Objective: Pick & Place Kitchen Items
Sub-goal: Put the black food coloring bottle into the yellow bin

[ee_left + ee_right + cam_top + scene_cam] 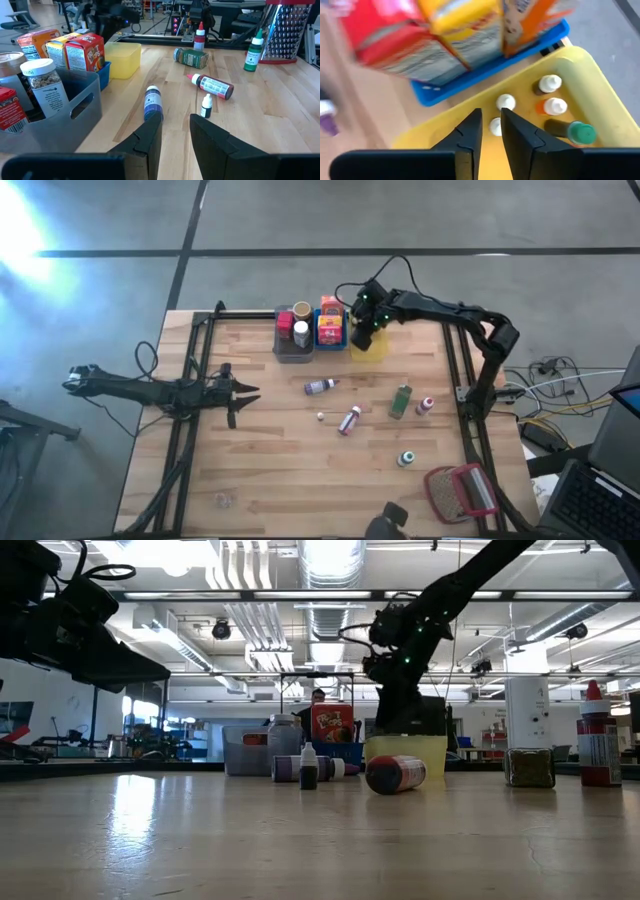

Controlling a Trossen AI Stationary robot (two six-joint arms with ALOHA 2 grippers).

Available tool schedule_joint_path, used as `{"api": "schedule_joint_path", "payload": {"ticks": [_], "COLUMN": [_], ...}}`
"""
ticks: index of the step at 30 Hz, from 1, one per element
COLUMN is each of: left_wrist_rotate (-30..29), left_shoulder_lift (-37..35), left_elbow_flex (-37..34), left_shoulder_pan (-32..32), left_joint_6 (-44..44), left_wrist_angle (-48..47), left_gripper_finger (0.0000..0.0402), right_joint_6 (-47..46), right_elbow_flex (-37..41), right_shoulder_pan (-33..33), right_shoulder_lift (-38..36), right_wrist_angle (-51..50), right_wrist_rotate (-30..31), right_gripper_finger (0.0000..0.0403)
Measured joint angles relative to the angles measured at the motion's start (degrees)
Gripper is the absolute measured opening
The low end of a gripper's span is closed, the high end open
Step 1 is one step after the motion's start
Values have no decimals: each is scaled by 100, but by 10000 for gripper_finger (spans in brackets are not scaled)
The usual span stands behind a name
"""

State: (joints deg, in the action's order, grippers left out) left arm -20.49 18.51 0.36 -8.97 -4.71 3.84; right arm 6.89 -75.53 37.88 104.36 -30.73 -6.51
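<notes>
Small white-capped bottles (549,84) sit inside the yellow bin (600,85), directly under the right claw (490,131); its jaws are nearly shut, nothing held. Best lift straight up, clear of the bin wall. Left claw (175,135) waits low over the bench (280,460), narrow gap, empty.
</notes>
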Motion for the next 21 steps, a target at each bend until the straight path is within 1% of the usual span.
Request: {"api": "schedule_joint_path", "payload": {"ticks": [6, 11, 16, 21], "left_wrist_rotate": [0, 0, 0, 0], "left_shoulder_lift": [1, -1, 1, -1], "left_elbow_flex": [0, 0, 0, 0], "left_shoulder_pan": [0, 1, 2, 0], "left_joint_6": [-2, -2, 0, -1], "left_wrist_angle": [-1, -1, -1, 0], "left_gripper_finger": [108, 108, 108, 108], "right_joint_6": [215, 170, -14, -46], "right_elbow_flex": [0, 25, 37, 39], "right_shoulder_pan": [-397, -930, -1689, -2599], "right_shoulder_lift": [-329, -719, -958, -981], "right_wrist_angle": [-304, -429, -436, -386], "right_wrist_rotate": [5, 4, -8, -322], "right_gripper_finger": [82, 92, 90, 70]}}
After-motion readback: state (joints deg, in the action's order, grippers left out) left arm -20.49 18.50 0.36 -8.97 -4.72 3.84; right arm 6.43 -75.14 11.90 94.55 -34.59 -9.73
